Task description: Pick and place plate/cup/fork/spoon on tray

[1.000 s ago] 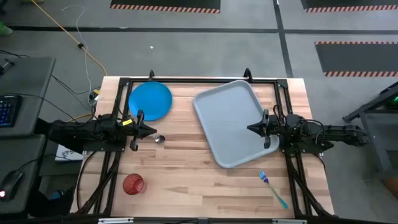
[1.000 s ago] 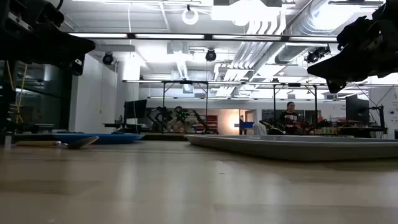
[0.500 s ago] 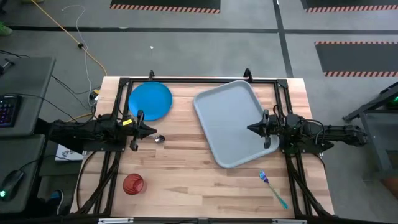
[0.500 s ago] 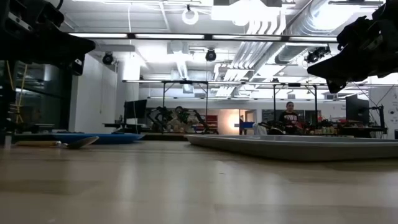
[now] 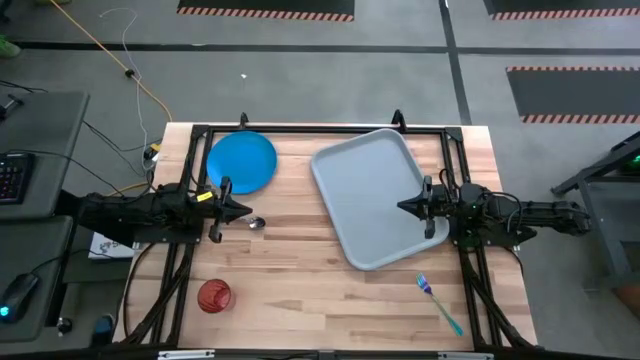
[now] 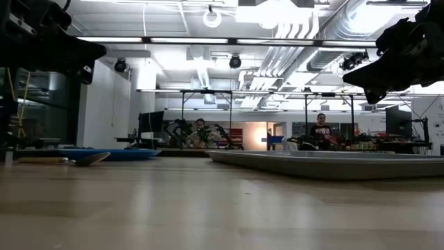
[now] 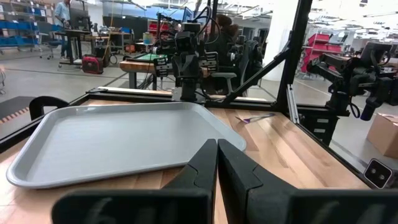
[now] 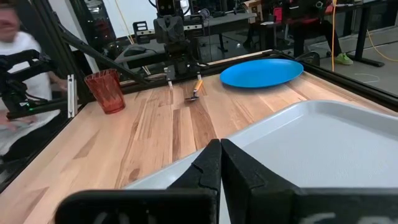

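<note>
Nothing placed yet; tray [image 5: 372,196] empty. Both arms parked: left gripper [image 5: 243,211] pinched closed w/ nothing held, by spoon [image 5: 256,223]; right gripper [image 5: 405,207] likewise over tray edge. Plate [image 5: 241,163], cup [image 5: 214,296], fork [image 5: 439,303] on counter [image 5: 300,270]. Next, prob: open left, grab spoon.

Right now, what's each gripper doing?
Left gripper: closed, holding nothing.
Right gripper: closed, holding nothing.
</note>
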